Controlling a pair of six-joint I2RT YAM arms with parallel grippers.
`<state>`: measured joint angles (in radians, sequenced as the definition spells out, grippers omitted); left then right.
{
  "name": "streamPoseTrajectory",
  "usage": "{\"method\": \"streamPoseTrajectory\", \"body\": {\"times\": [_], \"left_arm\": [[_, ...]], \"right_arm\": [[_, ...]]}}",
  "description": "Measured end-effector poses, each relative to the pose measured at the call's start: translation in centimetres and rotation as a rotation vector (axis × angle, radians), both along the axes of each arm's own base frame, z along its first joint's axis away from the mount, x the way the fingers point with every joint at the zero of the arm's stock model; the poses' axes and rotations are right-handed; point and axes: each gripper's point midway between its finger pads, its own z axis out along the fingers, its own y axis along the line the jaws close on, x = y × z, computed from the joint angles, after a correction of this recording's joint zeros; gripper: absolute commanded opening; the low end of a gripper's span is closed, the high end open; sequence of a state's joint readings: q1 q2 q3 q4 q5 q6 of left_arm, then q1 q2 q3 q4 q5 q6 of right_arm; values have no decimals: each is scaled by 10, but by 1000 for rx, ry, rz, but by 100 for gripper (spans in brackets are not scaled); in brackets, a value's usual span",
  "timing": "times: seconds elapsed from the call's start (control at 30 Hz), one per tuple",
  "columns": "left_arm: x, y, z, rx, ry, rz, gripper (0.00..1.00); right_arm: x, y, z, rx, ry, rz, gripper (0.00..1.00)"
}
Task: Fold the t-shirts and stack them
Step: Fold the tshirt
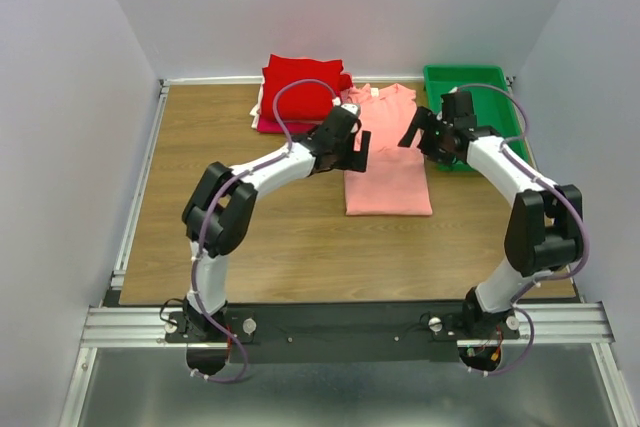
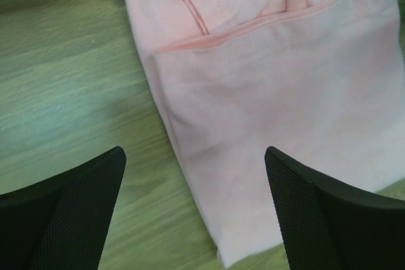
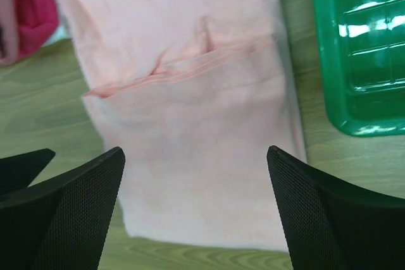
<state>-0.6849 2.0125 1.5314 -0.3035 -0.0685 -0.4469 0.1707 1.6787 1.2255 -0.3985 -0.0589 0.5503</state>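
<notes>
The salmon-pink t-shirt [image 1: 388, 182] lies flat on the wooden table [image 1: 200, 157], about mid-table between my two arms, with its collar toward the back wall. It is narrowed into a long strip. Both wrist views show a hemmed edge running across it, so one layer of cloth lies over another.

In the left wrist view the shirt's left side edge runs over the wood between the fingers. Its right side lies just beside the green plastic tray [image 1: 495, 112], with a sliver of wood between the two.

My left gripper [image 2: 196, 210] is spread wide with nothing in it, and it sits over the shirt's left edge. My right gripper [image 3: 196, 207] is just as wide and also empty, over the shirt's right half with the tray off to its side. Neither set of fingertips touches the cloth.

At the back left of the table, a folded bright red t-shirt [image 1: 300, 87] tops a stack. A white t-shirt [image 1: 258, 107] and a magenta t-shirt [image 1: 268, 128] show only as edges beneath it. The stack sits just beside the pink shirt's left sleeve.
</notes>
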Motion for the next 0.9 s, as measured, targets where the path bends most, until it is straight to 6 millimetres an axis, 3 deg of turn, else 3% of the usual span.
{"method": "streamPoseTrajectory", "body": {"times": [0.17,0.27,0.33,0.47,0.6,0.8,0.9], "left_arm": [[-28,19,34,-64,-38,14,99],[-48,29,52,-121,-63,14,98],[-61,33,52,-152,-71,12,98],[-88,40,26,-174,-16,2,98],[-111,42,-5,-179,62,-9,92],[-122,18,-20,-208,99,-53,72],[-126,13,-36,-193,131,-64,67]], "right_arm": [[-23,6,34,54,-83,39,100],[-56,0,51,71,-141,31,100],[-75,-4,53,78,-159,15,100],[-112,-18,35,69,-165,-46,100],[-140,-34,-6,31,-92,-123,100],[-153,-40,-38,20,9,-185,96],[-155,-40,-50,18,55,-198,94]]}}
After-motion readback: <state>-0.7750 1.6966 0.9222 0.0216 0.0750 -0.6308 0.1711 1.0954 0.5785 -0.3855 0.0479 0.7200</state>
